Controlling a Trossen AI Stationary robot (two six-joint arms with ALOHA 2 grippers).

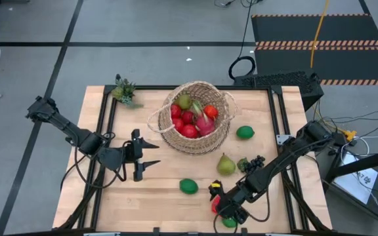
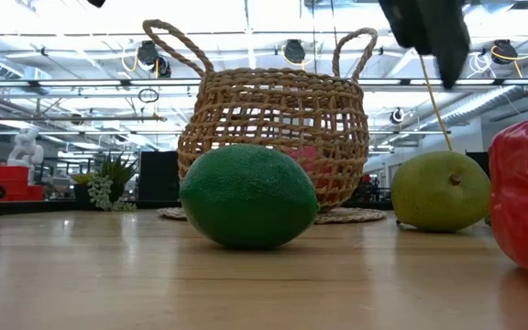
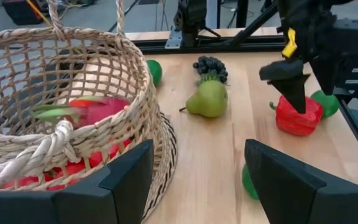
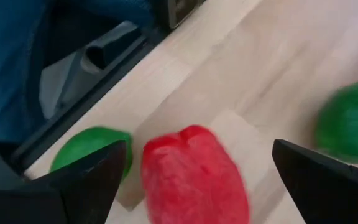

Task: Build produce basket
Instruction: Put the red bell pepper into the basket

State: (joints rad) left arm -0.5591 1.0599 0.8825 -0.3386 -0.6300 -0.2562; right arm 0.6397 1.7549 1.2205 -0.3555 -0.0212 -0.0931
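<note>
Right gripper [image 1: 216,200] hovers, fingers spread wide and empty, over the red pepper [image 4: 194,174] at the near edge; next it must drop and close (basket [image 1: 195,118] sits mid-table, partly filled); left gripper [image 1: 148,154] waits open beside it.

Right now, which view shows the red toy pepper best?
The left wrist view: the whole red toy pepper shows, under the right gripper. Right wrist view blurs it, low view crops it, high view mostly hides it.
</note>
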